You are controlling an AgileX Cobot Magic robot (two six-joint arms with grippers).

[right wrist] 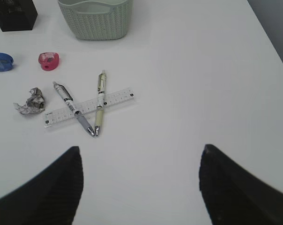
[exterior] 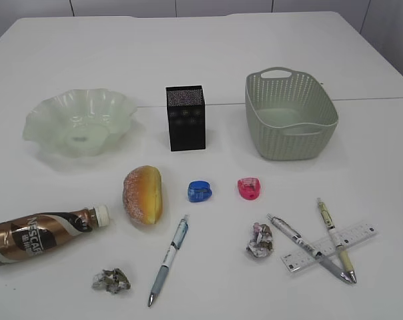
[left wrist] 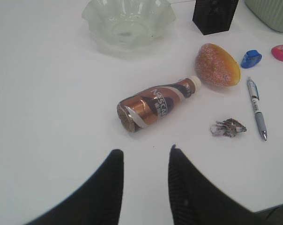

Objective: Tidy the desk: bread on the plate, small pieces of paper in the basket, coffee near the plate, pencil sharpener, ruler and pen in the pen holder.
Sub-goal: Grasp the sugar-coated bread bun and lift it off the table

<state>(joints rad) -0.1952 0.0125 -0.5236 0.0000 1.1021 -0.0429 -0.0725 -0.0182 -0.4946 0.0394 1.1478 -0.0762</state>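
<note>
On the white tabletop [exterior: 208, 60] the things lie in two loose rows. At the back stand the green glass plate [exterior: 79, 121], the black mesh pen holder [exterior: 185, 117] and the grey-green basket [exterior: 290, 115], each well apart from the next, all three with nothing visible inside. In front of them the bread [exterior: 143, 194] lies on its side, with the coffee bottle [exterior: 43, 234] lying flat to its left, cap pointing toward the bread. A blue sharpener [exterior: 199, 191] and a pink sharpener [exterior: 249, 188] sit near each other between the bread and the basket. A blue-grey pen [exterior: 168, 260] lies alone near the front edge, one paper ball [exterior: 111, 281] to its left and another paper ball [exterior: 260, 241] to its right. Farther right, a silver pen [exterior: 308, 249] and a yellowish pen [exterior: 335, 239] cross over the clear ruler [exterior: 329, 247], their tips meeting.

Neither arm shows in the exterior view. The left fingers [left wrist: 144, 187] hover above the bare tabletop just short of the bottle's base, moderately parted and holding nothing. The right fingers [right wrist: 139, 187] hang over the bare tabletop near the crossed pens, spread wide and empty.

In the wrist views the fingers are dark, blurred shapes cut off by the bottom edge.
</note>
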